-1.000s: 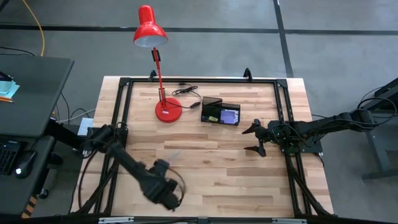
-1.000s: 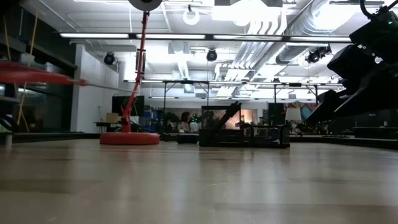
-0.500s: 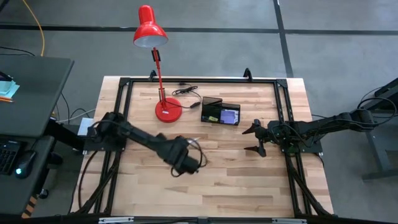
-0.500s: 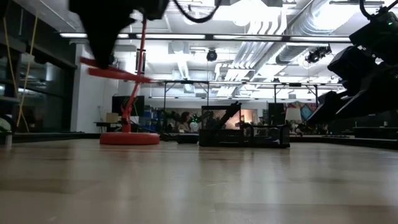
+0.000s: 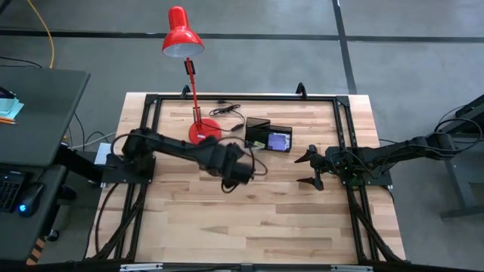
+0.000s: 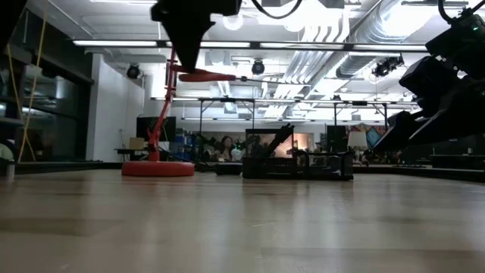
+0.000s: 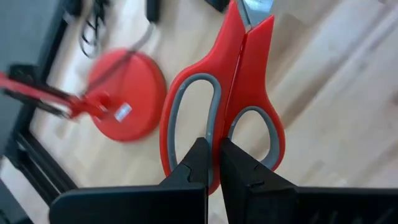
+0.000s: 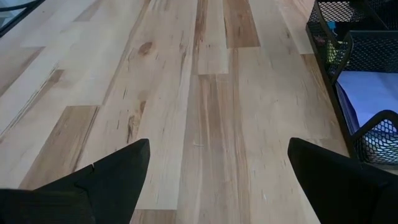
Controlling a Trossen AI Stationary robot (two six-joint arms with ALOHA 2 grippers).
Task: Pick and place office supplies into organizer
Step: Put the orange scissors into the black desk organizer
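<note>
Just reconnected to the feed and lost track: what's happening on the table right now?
The left gripper is shut on the red-handled scissors, holding them in the air above the table, near the red lamp base and close to the black organizer. The right gripper waits open on the organizer's other side, holding nothing.

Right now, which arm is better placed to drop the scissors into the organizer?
Left. Its tool is shut on the red-handled scissors, held above the table beside the black mesh organizer. The right tool is open, empty, waiting.
</note>
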